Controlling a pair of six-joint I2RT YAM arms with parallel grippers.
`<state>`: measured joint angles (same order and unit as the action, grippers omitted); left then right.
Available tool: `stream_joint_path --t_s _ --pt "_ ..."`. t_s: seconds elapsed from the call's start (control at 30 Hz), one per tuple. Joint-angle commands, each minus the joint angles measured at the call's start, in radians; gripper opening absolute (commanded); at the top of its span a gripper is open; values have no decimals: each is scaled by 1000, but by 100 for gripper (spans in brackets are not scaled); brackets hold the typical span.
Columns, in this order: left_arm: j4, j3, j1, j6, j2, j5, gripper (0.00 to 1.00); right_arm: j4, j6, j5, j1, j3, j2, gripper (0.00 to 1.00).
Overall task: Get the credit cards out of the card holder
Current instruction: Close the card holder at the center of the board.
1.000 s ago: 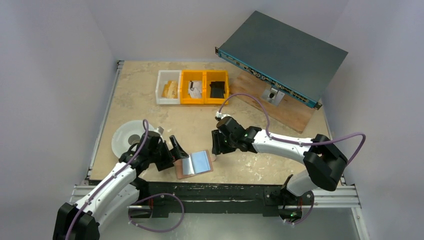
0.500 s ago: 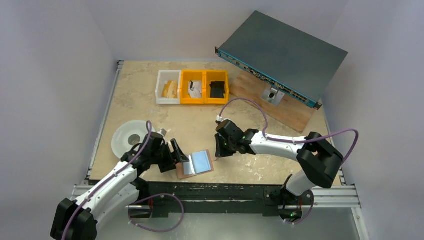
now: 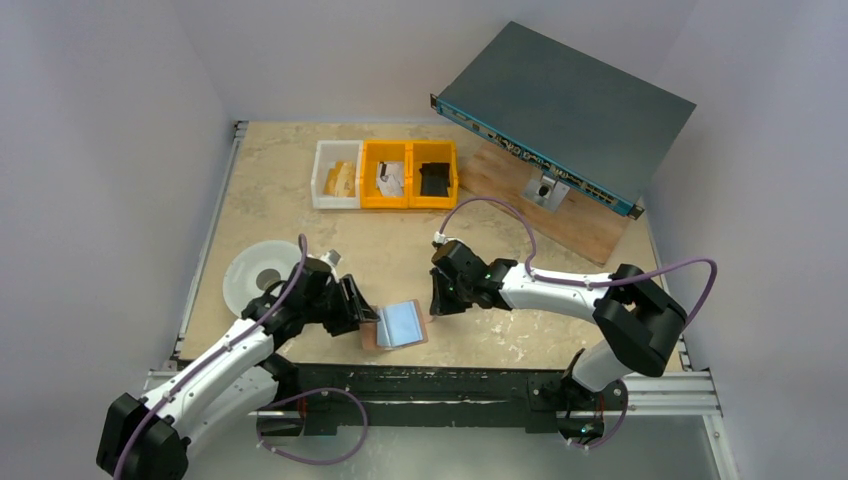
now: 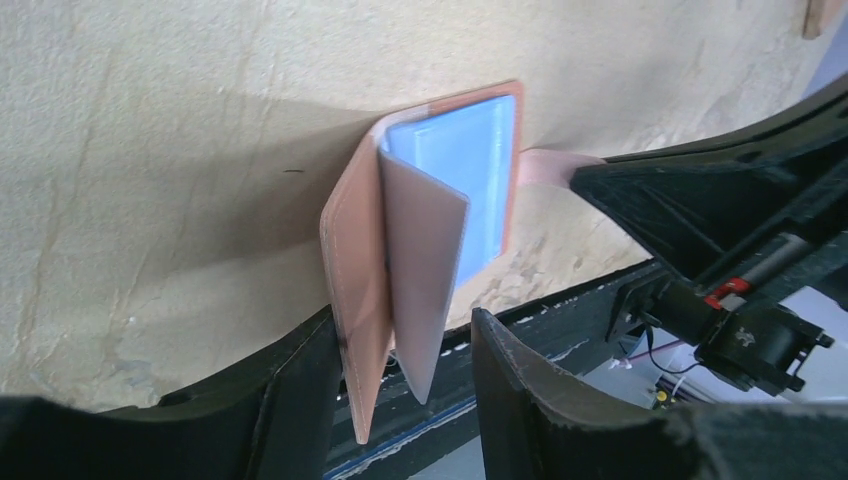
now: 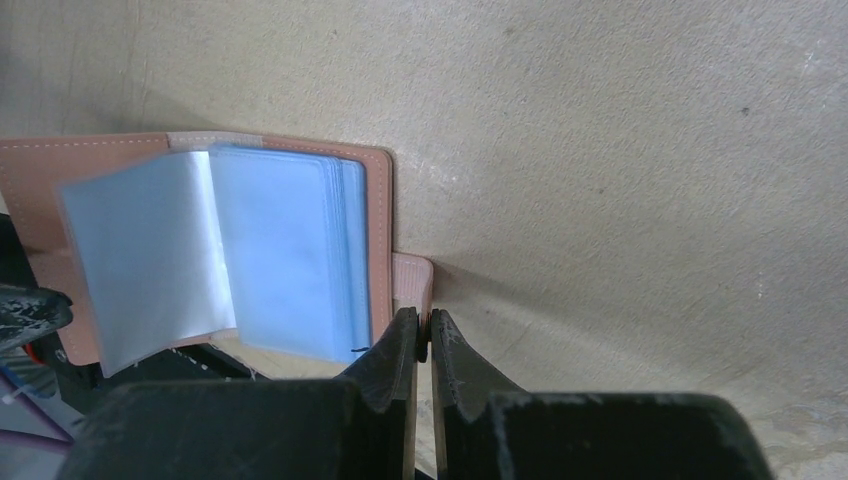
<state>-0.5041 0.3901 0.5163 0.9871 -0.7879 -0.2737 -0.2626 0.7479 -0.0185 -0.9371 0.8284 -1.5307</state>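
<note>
Okay, wallet (image 3: 400,325) lies open on the table (image 3: 300,200), close to the near edge, between the two grippers. Right half is flat, pale blue inside facing up. Cards (image 5: 290,250) are in the wallet: a pale blue stack sits on the right half with its edges stepped. How many there are can't be told, and none is out on the table.

Left gripper (image 4: 402,325) is at the wallet's left side with its jaws partly apart. The pink cover (image 4: 352,280) stands up on edge between the fingers (image 4: 300,400), right against the left finger. A pale leaf (image 4: 425,250) stands just beside the cover, with a gap to the right finger. Nothing is pinched, the jaws only straddle both flaps. In the right wrist view that leaf looks blurred.

Right gripper (image 5: 417,325) is at the wallet's right edge, jaws closed down to a thin slit. The tab (image 5: 412,282) sticks out from the right cover and its end meets the fingertips. In the left wrist view the tab's end runs under the black finger, so it reads as clamped on the tab.

At the back of the table a white bin (image 3: 337,173) and two yellow bins (image 3: 410,173) stand in a row, touching. A grey box (image 3: 570,95) rests tilted on a wood board (image 3: 580,225) at the back right. A white round dish (image 3: 250,278) sits by the left arm, near the table's left edge.
</note>
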Motion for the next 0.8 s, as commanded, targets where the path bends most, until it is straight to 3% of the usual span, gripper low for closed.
stream_joint_path --t_s 0.0,0.13,0.3,0.47,0.77 --pt "20 65 13 9 -12 -9 48 19 24 0 -12 -10 22 0" --pt "68 74 30 11 -33 -31 49 24 35 -2 -15 -14 26 0" --pt "158 81 56 27 -63 -55 60 23 51 -2 -17 -17 29 0" --pt "271 85 80 60 -117 -81 65 25 59 -2 -19 -23 38 0" --pt "407 98 112 99 -262 -88 67 41 85 -3 -20 -40 59 0"
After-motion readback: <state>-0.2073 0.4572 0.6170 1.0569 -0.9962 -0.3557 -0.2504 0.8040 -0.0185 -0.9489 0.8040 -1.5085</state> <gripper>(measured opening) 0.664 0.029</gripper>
